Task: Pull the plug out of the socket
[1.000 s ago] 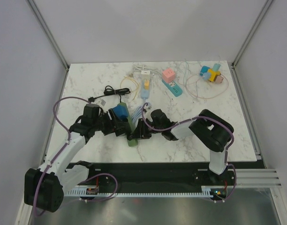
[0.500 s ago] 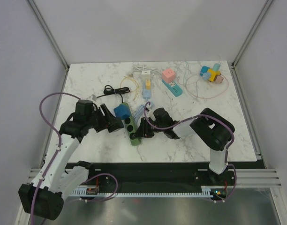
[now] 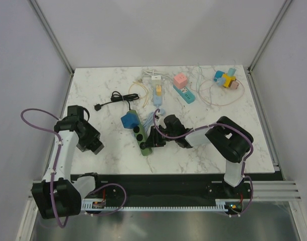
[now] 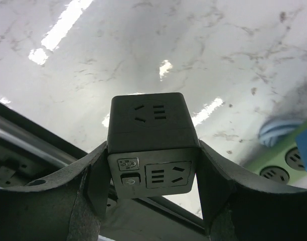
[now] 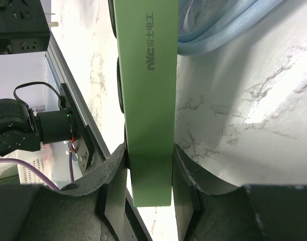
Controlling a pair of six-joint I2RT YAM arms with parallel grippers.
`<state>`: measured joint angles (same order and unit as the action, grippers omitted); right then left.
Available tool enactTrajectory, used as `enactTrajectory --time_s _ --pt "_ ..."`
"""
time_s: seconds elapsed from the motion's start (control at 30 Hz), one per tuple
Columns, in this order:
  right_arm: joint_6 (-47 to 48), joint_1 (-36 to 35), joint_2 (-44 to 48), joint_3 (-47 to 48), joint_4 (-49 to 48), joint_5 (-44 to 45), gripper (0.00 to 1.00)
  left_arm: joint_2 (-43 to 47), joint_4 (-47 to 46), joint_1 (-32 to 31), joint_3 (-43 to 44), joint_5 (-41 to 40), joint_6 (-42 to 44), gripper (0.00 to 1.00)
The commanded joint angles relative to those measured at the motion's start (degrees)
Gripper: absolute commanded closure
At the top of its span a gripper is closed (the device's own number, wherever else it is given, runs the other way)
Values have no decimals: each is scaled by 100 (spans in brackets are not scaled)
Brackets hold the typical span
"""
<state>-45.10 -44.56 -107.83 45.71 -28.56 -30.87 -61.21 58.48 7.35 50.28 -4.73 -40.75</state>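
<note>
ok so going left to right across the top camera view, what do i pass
black cube adapter → blue plug on the green power strip → light blue power strip → pink cube → yellow and blue adapter cluster

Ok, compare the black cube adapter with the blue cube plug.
The black cube adapter is clamped in the left jaws; the blue cube plug is ungripped. The black one is clear of the green power strip, off to the left; the blue one sits on its far end. Both are cube-shaped.
</note>
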Motion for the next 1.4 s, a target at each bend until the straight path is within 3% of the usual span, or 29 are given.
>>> enactTrajectory --time_s 0.0,0.13,0.27,0.47,0.53,0.57,0.63,0.67,0.77,1.03,1.1,1.23,1.37 --pt "274 140 -19 -107 720 592 100 109 279 29 114 -940 -547 98" --pt "335 96 -1 -63 711 503 100 48 208 38 -36 -1363 -785 98" --pt "379 61 25 -45 667 460 100 -136 6 38 -238 -1434 -917 85" --pt "397 -1 52 -45 553 363 100 -444 -214 73 -317 -1478 -1058 82" --pt "414 -27 43 -19 562 336 100 -514 -319 82 -335 -1443 -1075 69" --pt "441 -36 25 -10 562 319 100 -550 -354 82 -335 -1443 -1093 52" --pt "458 -62 17 -1 579 292 100 -611 -372 82 -352 -1425 -1084 34" --pt "476 -71 17 25 605 301 100 -620 -398 82 -370 -1399 -1084 20" --pt "537 -97 25 51 676 327 100 -568 -442 73 -405 -1338 -1066 1" --pt "687 -132 -1 148 887 389 100 -138 -398 -14 148 -987 -206 0" --pt "801 -132 -10 201 974 424 100 221 -599 -155 332 -479 222 0" --pt "977 -141 -54 254 1194 538 100 828 -1960 -558 185 1855 709 0" --pt "1065 -159 -89 324 1309 538 100 568 -2587 -1138 131 2355 585 0"
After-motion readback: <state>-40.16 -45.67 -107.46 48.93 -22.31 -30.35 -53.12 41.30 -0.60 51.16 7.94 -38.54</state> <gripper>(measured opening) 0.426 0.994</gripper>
